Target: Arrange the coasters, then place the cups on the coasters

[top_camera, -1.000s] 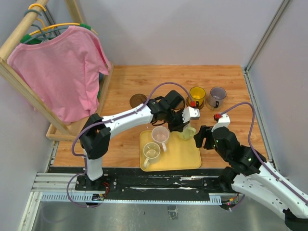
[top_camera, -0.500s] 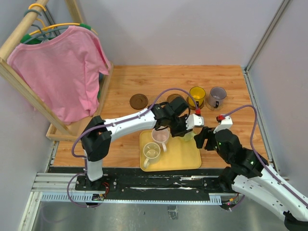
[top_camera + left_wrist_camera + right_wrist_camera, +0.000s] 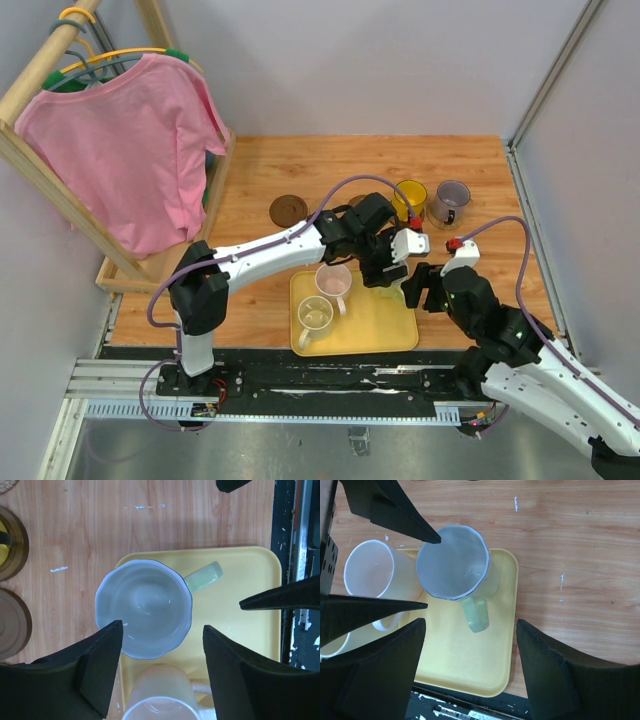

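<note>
Your left hand [image 3: 162,627] hangs released straight over the cup [image 3: 143,609] on the tray [image 3: 250,575]. Its handle [image 3: 204,576] points toward your right hand [image 3: 471,622], also open, just beside.

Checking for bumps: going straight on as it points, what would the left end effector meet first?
Likely the white-green cup on the yellow tray, sitting under the open left end effector; height above it unclear.
</note>
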Controlling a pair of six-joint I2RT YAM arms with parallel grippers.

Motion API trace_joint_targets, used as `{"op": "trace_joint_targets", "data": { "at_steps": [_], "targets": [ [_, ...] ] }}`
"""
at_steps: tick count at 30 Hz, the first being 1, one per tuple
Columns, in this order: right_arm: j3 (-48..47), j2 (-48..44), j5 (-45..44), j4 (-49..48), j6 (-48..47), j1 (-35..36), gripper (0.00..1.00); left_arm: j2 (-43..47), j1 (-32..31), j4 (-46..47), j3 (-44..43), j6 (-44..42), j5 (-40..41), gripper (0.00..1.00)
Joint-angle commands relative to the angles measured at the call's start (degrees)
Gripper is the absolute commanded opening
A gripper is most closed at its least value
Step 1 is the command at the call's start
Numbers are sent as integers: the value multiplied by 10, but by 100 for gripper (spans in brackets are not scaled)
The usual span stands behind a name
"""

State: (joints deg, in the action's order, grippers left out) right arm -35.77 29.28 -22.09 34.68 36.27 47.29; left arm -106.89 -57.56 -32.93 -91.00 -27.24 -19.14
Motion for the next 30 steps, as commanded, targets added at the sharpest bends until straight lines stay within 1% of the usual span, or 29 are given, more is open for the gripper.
{"op": "trace_joint_targets", "data": {
  "at_steps": [1, 4, 8, 10, 14, 16, 21, 22, 26, 28, 30],
  "targets": [
    [0, 2, -14, 7, -4, 5, 75, 18, -2, 17, -13, -1, -8, 72],
    [-9, 15, -18, 19, -14, 4, 75, 36, -1, 26, -6, 3, 7, 75],
    [-31, 61, -17, 43, -27, 5, 75, 74, 1, 61, 32, 32, 79, 78],
    [-35, 83, -7, 41, -38, 5, 76, 104, 12, 92, 66, 65, 94, 79],
    [-34, 122, 11, 19, -62, 5, 76, 186, 63, 162, 148, 180, 112, 78],
    [-31, 141, 18, 8, -74, 5, 76, 232, 77, 194, 196, 232, 157, 78],
    [-28, 181, 14, -15, -84, 4, 74, 335, 79, 248, 326, 326, 307, 78],
    [-27, 189, 13, -22, -86, 5, 74, 349, 79, 252, 357, 344, 338, 78],
    [-18, 210, 15, -54, -95, 5, 70, 381, 79, 257, 425, 401, 399, 71],
    [-18, 222, 15, -64, -100, 4, 69, 387, 80, 263, 452, 429, 421, 65],
    [-21, 236, 15, -69, -106, 5, 69, 389, 83, 272, 475, 453, 429, 61]
  ]
}}
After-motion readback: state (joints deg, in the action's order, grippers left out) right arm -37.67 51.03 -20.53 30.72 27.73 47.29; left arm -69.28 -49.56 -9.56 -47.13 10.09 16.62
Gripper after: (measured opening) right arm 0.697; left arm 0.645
